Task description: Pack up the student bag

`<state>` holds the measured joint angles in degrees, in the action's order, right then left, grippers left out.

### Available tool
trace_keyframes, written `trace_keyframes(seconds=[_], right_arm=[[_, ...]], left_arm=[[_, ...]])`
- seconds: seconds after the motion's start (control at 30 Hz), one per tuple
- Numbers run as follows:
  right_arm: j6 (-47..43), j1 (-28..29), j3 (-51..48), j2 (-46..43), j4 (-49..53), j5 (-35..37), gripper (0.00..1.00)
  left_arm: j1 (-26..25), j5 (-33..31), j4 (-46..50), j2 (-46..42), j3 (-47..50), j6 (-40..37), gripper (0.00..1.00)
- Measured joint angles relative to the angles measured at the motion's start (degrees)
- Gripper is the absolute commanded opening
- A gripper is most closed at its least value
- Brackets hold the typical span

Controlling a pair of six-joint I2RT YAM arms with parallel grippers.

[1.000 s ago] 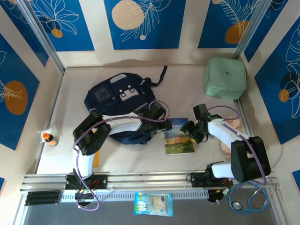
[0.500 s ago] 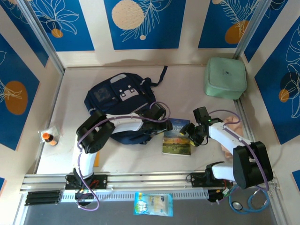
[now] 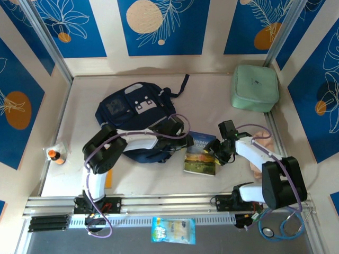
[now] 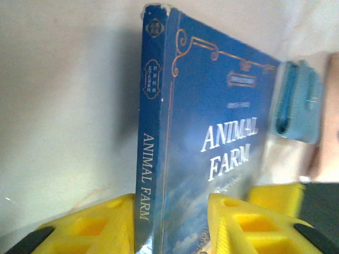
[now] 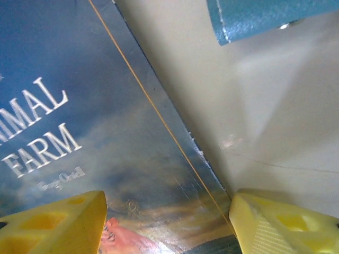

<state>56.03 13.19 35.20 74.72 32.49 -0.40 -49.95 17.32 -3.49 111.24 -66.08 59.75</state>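
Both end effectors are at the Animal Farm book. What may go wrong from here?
The left end effector straddles only the spine of the Animal Farm book; so narrow a hold may let it swing or fall open when lifted.
The right end effector stands open over the opposite edge; if both pull, the cover could bend.
The left arm crosses the student bag and may snag it.

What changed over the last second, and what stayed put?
The right gripper barely moved, and the book shifted slightly left, toward the student bag. The left gripper stayed at the book's spine, one jaw on either side. The student bag and green case did not move.
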Motion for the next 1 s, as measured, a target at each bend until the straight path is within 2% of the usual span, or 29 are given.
trace_keyframes(seconds=[0.2, 0.33, 0.57, 0.8, 0.97, 1.0], right_arm=[[-0.02, -0.15, 1.70, 2.43, 0.39, 0.15, 0.65], [-0.20, -0.15, 2.32, 3.19, 0.59, 0.00, 0.60], [-0.46, -0.15, 2.32, 3.19, 0.81, 0.00, 0.60], [-0.50, -0.20, 2.34, 3.17, 0.70, -0.04, 0.60], [-1.81, -0.20, 2.32, 2.60, 0.39, -0.50, 0.61], [-2.12, -0.20, 2.32, 2.10, 0.15, -0.79, 0.63]], left_arm=[[0.15, 3.34, -5.46, -2.10, 0.96, -0.07, 0.36], [0.81, 5.27, -4.96, -1.49, 0.70, -0.26, 0.36], [0.83, 8.26, -1.90, 2.05, -2.49, -1.42, 0.33], [0.83, 8.33, 3.28, 2.62, -5.11, -4.26, 0.20], [0.85, 7.52, 5.97, 2.38, -5.95, -6.49, 0.00], [0.94, 7.30, 6.29, 2.08, -6.05, -6.97, 0.00]])
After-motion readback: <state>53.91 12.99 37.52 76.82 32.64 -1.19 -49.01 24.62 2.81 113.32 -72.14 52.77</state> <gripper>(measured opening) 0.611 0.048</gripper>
